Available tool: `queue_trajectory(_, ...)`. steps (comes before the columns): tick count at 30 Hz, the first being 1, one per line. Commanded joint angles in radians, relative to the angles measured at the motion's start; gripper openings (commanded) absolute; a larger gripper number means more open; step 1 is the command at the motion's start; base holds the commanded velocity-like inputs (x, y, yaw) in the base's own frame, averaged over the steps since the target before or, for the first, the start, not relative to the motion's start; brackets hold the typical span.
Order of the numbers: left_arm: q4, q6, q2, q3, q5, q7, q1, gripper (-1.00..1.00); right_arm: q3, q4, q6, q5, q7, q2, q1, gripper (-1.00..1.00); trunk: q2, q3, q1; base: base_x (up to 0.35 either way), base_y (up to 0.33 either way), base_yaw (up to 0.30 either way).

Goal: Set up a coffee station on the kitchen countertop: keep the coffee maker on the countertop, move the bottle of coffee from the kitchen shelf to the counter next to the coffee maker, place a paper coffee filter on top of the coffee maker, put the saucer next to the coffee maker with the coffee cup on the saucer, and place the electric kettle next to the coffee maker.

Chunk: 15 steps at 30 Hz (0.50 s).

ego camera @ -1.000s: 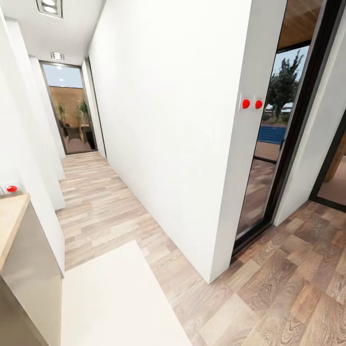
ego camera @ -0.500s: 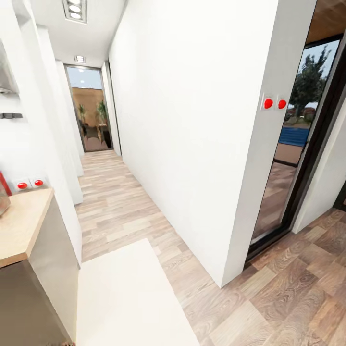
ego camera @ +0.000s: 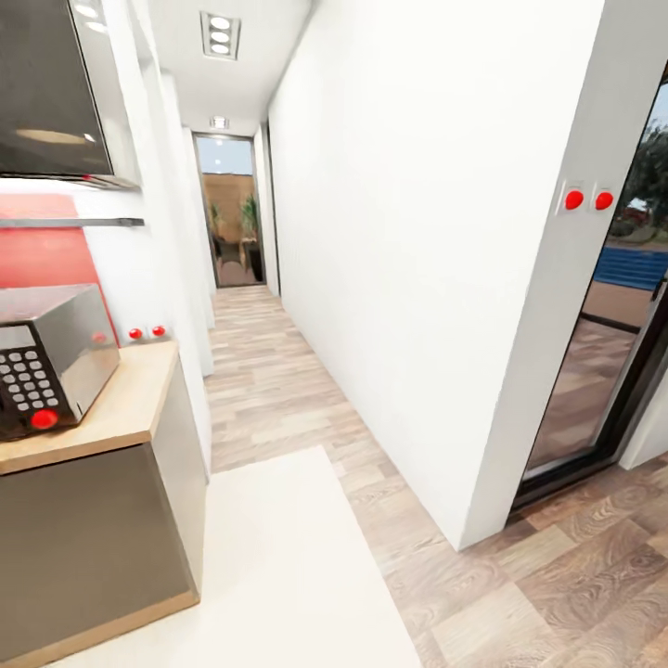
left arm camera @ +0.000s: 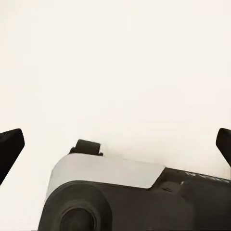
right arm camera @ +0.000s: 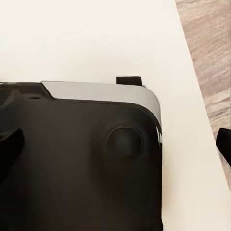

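The end of the kitchen countertop (ego camera: 130, 408), light wood over grey fronts, stands at the left of the head view. The coffee maker, bottle of coffee, paper coffee filter, saucer, coffee cup and electric kettle are out of view. In the left wrist view my left gripper (left arm camera: 116, 144) is open, its black fingertips (left arm camera: 9, 147) far apart with nothing between them. My right gripper (right arm camera: 115, 144) is likewise open and holds nothing, with one fingertip (right arm camera: 9, 147) at each edge of its wrist view. Both hang over my own dark base (right arm camera: 82, 159).
A silver microwave (ego camera: 46, 366) sits on the countertop. A thin dark shelf board (ego camera: 74, 223) and a dark upper unit (ego camera: 46, 93) hang on the wall above it. A white rug (ego camera: 278, 575) lies beside the cabinet. A wood-floored hallway (ego camera: 269, 371) runs ahead along a white wall (ego camera: 417, 278).
The head view has swung left, so the whole picture shifted right. More of the countertop has come into the picture, and the microwave and shelf now show.
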Motion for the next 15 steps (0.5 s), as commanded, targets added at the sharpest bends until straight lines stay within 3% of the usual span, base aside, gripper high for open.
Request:
queue_trajectory(1,-0.015,-0.001,0.006,0.003,0.001,0.001,0.000,1.00,-0.001,-0.006,-0.003,0.000,0.001,0.000,0.000,1.00,0.000,-0.001,-0.001,-0.337,0.000,0.299)
queue_trajectory(5,-0.127,0.000,0.080,0.002,-0.001,0.003,0.000,1.00,-0.001,-0.045,-0.003,0.003,0.001,0.001,0.000,1.00,0.000,-0.004,-0.001,-0.278,0.000,0.291)
queue_trajectory(9,-0.231,-0.003,0.153,0.002,-0.003,0.002,0.000,1.00,0.000,-0.088,-0.002,0.003,0.000,0.003,0.000,1.00,0.000,-0.007,-0.001,-0.118,0.000,0.268)
queue_trajectory(15,-0.372,-0.054,0.166,0.002,-0.002,0.000,0.000,1.00,0.001,-0.096,-0.003,0.007,0.000,0.002,0.000,1.00,0.000,-0.014,-0.001,-0.012,0.000,0.235)
